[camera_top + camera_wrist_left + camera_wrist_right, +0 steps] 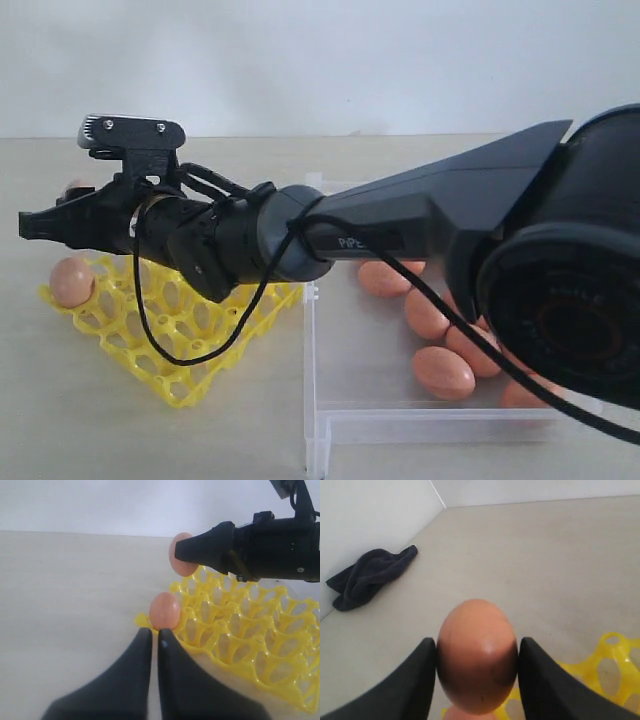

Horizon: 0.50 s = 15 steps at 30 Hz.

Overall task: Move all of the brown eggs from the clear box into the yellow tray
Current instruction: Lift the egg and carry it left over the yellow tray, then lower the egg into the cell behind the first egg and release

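Progress was slight: one brown egg [72, 280] sat in a corner cup of the yellow tray [190, 335], while at least five other eggs [443, 370] lay in the clear box [322, 425]. The right pincer [477, 647], clamped on a further egg [476, 672], hung over the tray's edge, egg not yet released. The left pincer [155, 640], fingers nearly together and empty, hovered well away from the seated egg.

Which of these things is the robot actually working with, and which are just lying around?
Part of the job:
held egg, gripped by the right tool
tray egg, seated at a corner of the yellow tray
brown eggs lying in the clear box

Just lying about:
dark cloth, crumpled by the wall
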Each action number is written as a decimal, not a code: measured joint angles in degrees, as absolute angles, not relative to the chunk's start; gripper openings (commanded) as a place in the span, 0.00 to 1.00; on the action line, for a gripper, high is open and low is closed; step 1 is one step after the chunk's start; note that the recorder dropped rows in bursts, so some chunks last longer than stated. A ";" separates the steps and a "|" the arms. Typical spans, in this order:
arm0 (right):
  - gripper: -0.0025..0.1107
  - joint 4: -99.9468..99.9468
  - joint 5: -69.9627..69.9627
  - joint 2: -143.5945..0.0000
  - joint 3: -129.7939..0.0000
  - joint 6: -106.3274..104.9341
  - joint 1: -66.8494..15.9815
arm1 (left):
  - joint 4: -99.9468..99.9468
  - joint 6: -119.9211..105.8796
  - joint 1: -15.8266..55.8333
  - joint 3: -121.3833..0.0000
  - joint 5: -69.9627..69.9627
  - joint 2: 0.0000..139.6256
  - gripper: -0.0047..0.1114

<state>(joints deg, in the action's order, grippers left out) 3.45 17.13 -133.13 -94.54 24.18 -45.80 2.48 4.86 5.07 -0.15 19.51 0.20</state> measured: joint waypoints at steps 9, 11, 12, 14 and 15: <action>0.02 4.88 17.45 -137.04 -94.61 16.51 -45.76 | 2.48 4.86 5.07 -0.15 19.51 0.20 0.08; 0.02 4.88 18.97 -137.04 -94.61 14.72 -45.76 | 2.48 4.86 5.07 -0.15 19.51 0.20 0.08; 0.02 4.88 19.21 -137.04 -94.61 13.03 -45.76 | 2.48 4.86 5.07 -0.15 19.51 0.20 0.08; 0.02 4.88 19.21 -137.04 -94.61 10.36 -45.76 | 2.48 4.86 5.07 -0.15 19.51 0.20 0.08; 0.02 4.88 19.09 -137.04 -94.61 9.60 -45.76 | 2.48 4.86 5.07 -0.15 19.51 0.20 0.08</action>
